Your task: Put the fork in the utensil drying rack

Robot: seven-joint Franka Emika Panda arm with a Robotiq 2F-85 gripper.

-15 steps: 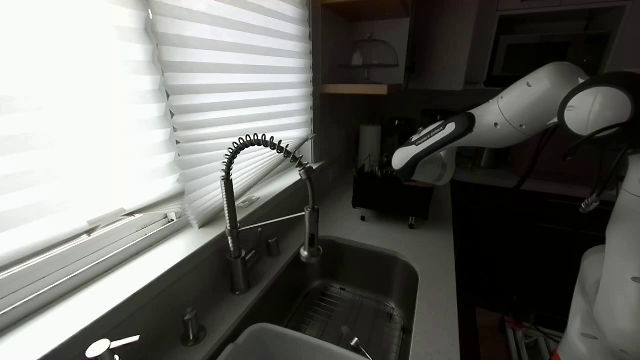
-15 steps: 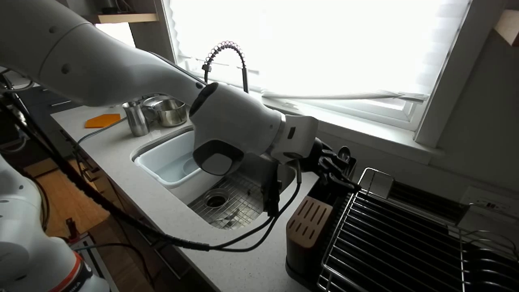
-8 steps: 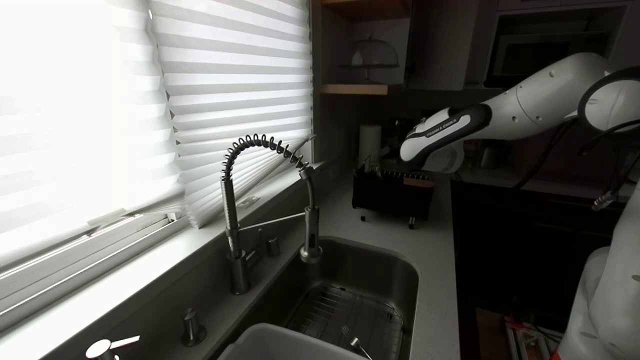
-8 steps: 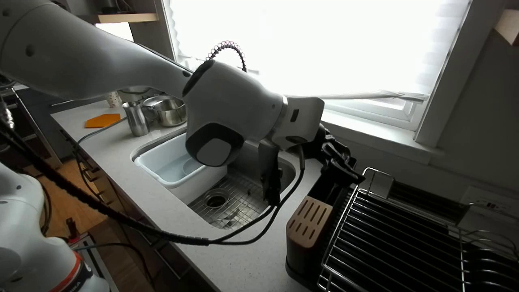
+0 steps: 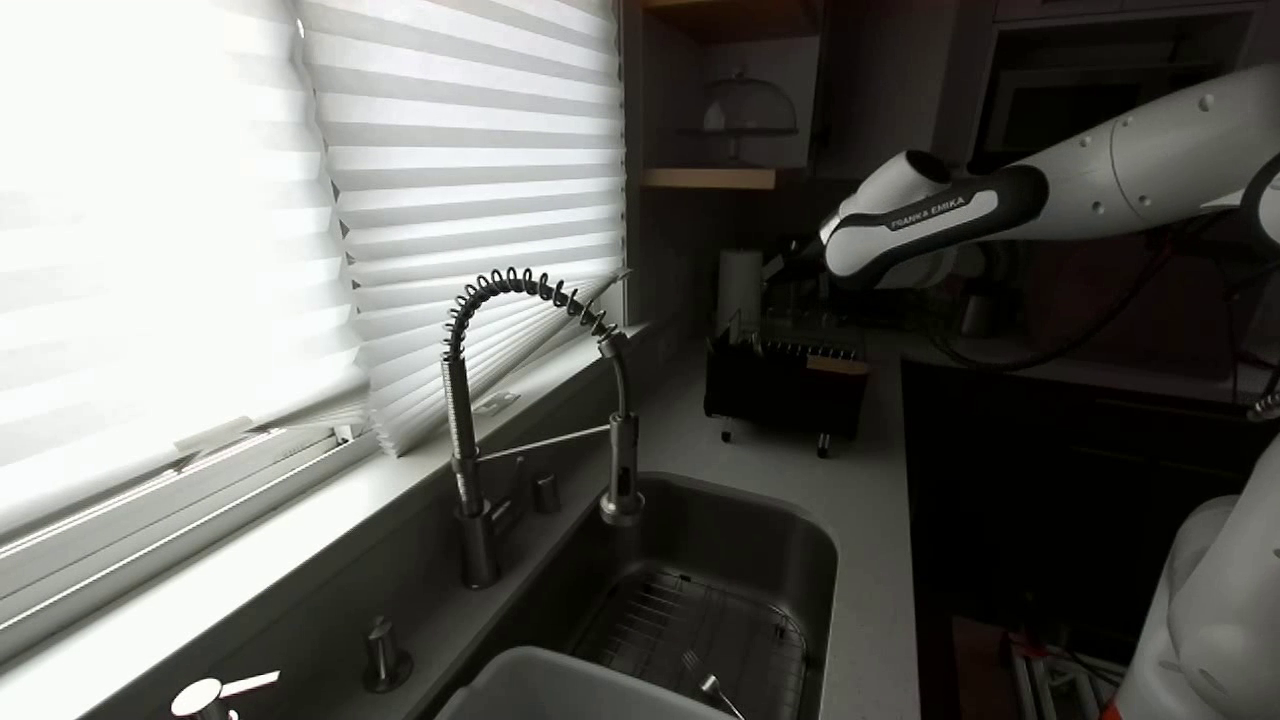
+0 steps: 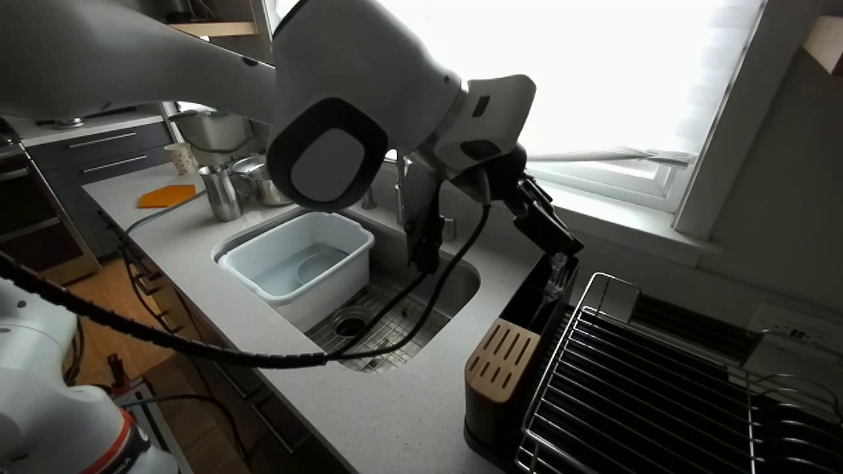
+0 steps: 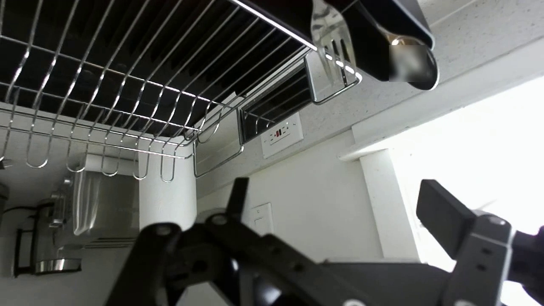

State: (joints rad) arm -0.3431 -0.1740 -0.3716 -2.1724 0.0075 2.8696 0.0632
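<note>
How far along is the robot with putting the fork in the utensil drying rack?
Looks done: a fork leans tines-up in the utensil drying rack. In hand: nothing; the end effector is open and empty. Left: perhaps nothing, though another fork lies in the sink, if that one counts too.

FRANKA EMIKA can be read, in capitals, along the side of the Panda arm's wrist link (image 5: pixel 940 222), which sits above and to the right of the dish drying rack (image 5: pixel 780 390) in an exterior view. In an exterior view the robot's base (image 6: pixel 59 438) stands well to the left of the rack; a black band (image 6: pixel 134 449) round it carries pale letters, only partly in sight and too small to read surely. In the wrist view, a GFCI outlet (image 7: pixel 282 134) shows near the rack, its small marks too fine to make out.
</note>
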